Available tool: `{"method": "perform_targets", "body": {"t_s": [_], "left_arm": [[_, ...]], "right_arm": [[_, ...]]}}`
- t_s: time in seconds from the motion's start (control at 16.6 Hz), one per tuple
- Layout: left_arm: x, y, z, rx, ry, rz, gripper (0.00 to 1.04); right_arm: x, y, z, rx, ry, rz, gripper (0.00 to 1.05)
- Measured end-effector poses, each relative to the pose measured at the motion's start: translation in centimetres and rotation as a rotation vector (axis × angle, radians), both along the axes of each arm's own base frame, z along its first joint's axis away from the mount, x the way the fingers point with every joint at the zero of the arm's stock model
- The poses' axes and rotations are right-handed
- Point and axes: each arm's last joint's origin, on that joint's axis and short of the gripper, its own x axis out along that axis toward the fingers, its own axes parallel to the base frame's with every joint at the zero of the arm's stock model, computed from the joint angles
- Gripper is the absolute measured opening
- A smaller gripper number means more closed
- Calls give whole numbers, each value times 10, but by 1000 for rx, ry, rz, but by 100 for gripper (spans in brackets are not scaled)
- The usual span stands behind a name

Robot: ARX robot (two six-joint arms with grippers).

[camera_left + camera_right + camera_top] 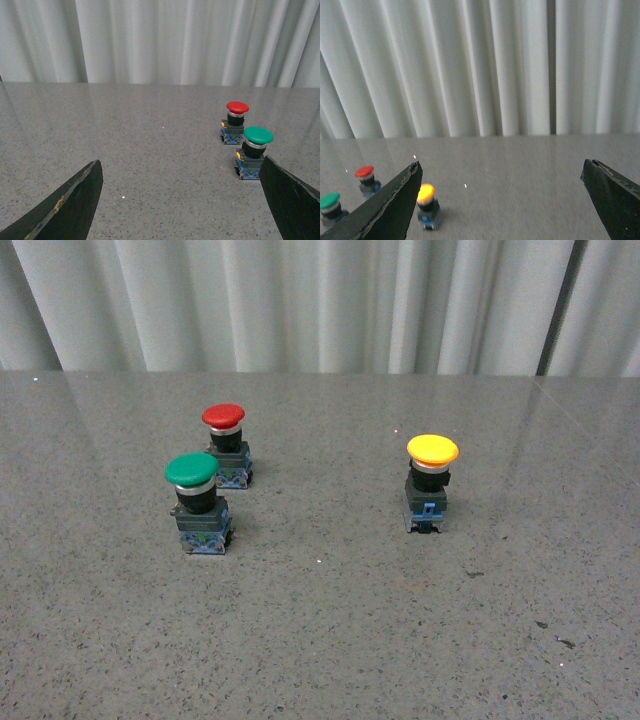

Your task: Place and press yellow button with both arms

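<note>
The yellow button [432,480] stands upright on the grey table, right of centre in the front view. It also shows in the right wrist view [427,205], small and blurred, close to one finger. Neither arm shows in the front view. My right gripper [501,170] is open and empty, above and well short of the yellow button. My left gripper [181,167] is open and empty over bare table; the yellow button is out of its view.
A green-capped button [196,502] and a red-capped button [226,444] stand close together at the left of the table. Both also show in the left wrist view, green [254,158] by one finger, red [235,121] beyond. White curtains [320,300] hang behind the table.
</note>
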Motion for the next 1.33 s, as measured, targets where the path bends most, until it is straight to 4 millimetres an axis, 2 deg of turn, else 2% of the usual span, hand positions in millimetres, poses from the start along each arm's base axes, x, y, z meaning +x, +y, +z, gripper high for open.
{"method": "perform_targets", "body": {"t_s": [0.06, 0.18, 0.36, 0.48, 0.6, 0.66, 0.78, 0.85, 1.03, 1.15, 1.33], "left_arm": [[0, 0, 0, 0, 0, 0, 98], [0, 0, 0, 0, 0, 0, 98], [0, 0, 0, 0, 0, 0, 98], [0, 0, 0, 0, 0, 0, 98], [0, 0, 0, 0, 0, 0, 98], [0, 0, 0, 0, 0, 0, 98], [0, 0, 0, 0, 0, 0, 98], [0, 0, 0, 0, 0, 0, 98], [0, 0, 0, 0, 0, 0, 98], [0, 0, 0, 0, 0, 0, 98], [0, 0, 0, 0, 0, 0, 98]], "right_arm": [[13, 4, 14, -2, -32, 31, 98], [61, 27, 36, -11, -15, 123, 98], [118, 68, 34, -45, 127, 213, 98], [141, 99, 34, -80, 176, 279, 98], [156, 129, 27, -120, 234, 332, 98], [165, 143, 16, -156, 288, 354, 98], [176, 155, -9, -211, 384, 360, 94], [180, 157, -15, -225, 410, 357, 85], [192, 153, -24, -263, 460, 322, 47], [195, 150, -27, -283, 490, 314, 27], [197, 146, -27, -286, 516, 310, 3]]}}
